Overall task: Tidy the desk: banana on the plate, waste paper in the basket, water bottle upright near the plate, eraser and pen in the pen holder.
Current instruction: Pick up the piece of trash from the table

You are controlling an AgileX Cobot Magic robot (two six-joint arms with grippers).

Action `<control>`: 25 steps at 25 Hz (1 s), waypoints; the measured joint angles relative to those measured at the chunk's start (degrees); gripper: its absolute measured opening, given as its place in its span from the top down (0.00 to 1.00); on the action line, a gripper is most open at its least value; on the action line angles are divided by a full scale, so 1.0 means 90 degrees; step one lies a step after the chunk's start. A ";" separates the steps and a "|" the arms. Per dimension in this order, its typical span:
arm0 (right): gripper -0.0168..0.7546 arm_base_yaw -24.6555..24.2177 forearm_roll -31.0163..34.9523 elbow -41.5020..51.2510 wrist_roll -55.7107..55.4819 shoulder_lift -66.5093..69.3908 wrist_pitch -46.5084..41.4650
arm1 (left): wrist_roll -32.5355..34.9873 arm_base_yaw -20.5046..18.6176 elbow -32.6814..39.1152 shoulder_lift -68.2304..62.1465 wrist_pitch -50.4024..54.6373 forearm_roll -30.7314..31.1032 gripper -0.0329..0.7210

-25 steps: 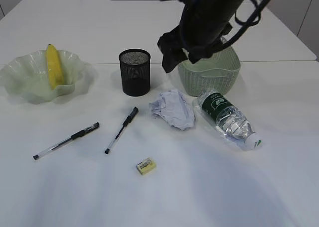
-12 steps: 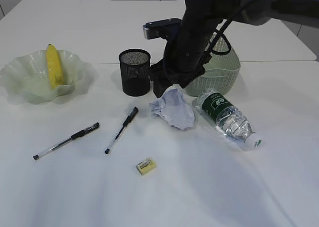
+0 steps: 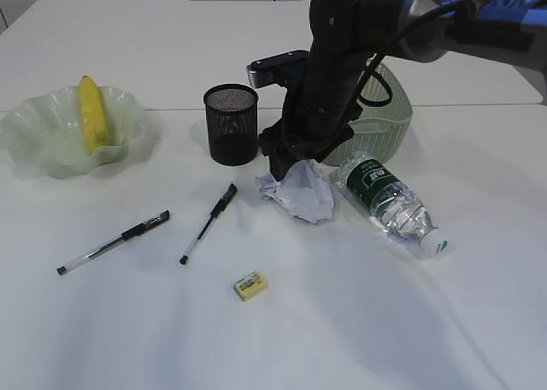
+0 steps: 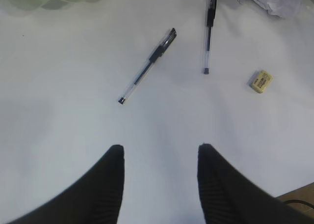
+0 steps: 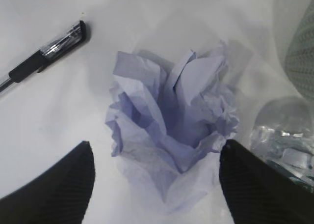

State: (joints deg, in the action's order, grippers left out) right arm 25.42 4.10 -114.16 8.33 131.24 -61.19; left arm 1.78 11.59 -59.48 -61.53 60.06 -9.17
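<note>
In the outside view, the right gripper [image 3: 286, 163] is seen low over the waste paper [image 3: 299, 192], which lies on the table [image 3: 359, 322] just in front of the basket [image 3: 376, 121] and between the pen holder [image 3: 231, 123] on its left and the fallen water bottle [image 3: 389, 204] on its right. The fingers' tips are masked by the arm there, so contact cannot be judged from this side. The banana [image 3: 92, 112] is already laid in the plate [image 3: 34, 138] at far left. Two pens [image 3: 209, 222] and the eraser [image 3: 250, 285] are left loose on the near side.

In the left wrist view, the left gripper [image 4: 159, 182] is held high over bare table, its fingers [image 4: 110, 184] parted with nothing between them. The eraser [image 4: 261, 81] lies to the right, far ahead, and the paper is only glimpsed at the top edge, well apart.

In the right wrist view, the paper [image 5: 174, 135] is seen directly ahead, centred between the widely spread fingers [image 5: 59, 184], which stand at its two sides without pressing it; nothing is gripped. The ball has no clear long axis, so no turning of the wrist seems called for. The right arm is plainly the nearer one, and a straight closing on the ball is judged to be the coming move.
</note>
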 joint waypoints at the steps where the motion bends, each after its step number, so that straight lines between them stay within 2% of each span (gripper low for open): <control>1: 0.22 0.0000 -0.0014 0.0000 0.0000 0.0000 0.0027 | 0.0000 0.0000 0.0000 0.0000 0.0000 0.0000 0.49; 25: 0.22 0.0000 0.0083 -0.0011 0.0000 0.0526 0.0327 | 0.0000 0.0000 0.0000 0.0000 0.0000 0.0000 0.49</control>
State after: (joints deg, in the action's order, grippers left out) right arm 25.42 4.84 -114.25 8.33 135.98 -58.25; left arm 1.78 11.59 -59.48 -61.53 60.06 -9.17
